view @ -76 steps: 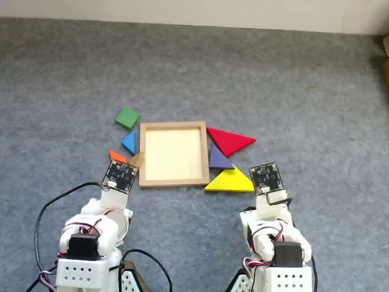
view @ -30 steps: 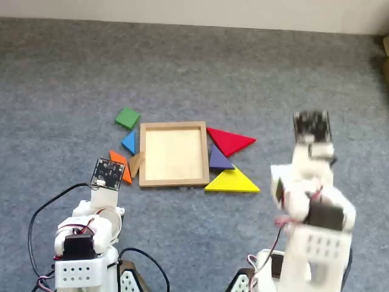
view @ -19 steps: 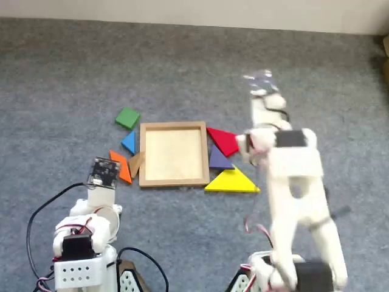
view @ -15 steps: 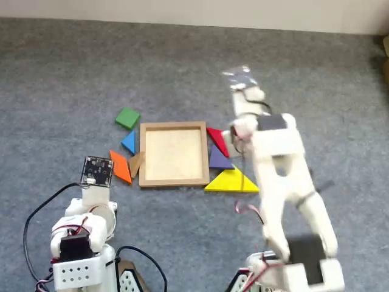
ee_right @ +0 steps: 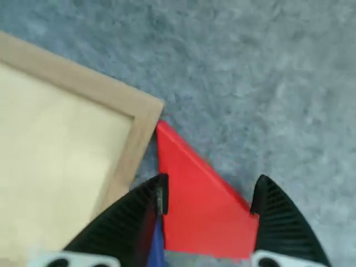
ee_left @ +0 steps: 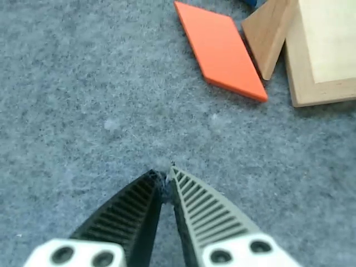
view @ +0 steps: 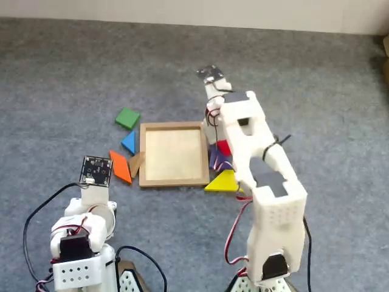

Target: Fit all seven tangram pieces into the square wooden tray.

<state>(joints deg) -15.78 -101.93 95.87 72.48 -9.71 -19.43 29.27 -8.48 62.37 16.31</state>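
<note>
The square wooden tray [view: 173, 182] lies flat on the grey surface [view: 292, 79], with all seven pieces outside it. One of its corners [ee_right: 146, 108] sits just ahead of my right pincer [ee_right: 210, 189], on the side of one finger. The red triangle [ee_right: 200, 214] lies directly under that pincer, its sharp tip close against the tray's corner. My right pincer is spread wide, one finger on each side of the triangle, and it grips nothing. I cannot tell whether the tips touch the piece. A sliver of the purple triangle [ee_right: 157, 247] shows right by the finger on the tray side. Back toward my base from there, the yellow triangle [view: 223, 181] lies beside the tray.

My left pincer [ee_left: 167, 175] is closed tip to tip with nothing in it, over bare surface. Ahead of its tips, and apart from them, lies the orange parallelogram [ee_left: 219, 50]. Just beside that, the plain wooden triangle [ee_left: 270, 33] rests against the tray's outer wall. Farther out past these lie the blue triangle [view: 129, 142] and then the green square [view: 127, 118], which is farthest from this pincer.
</note>
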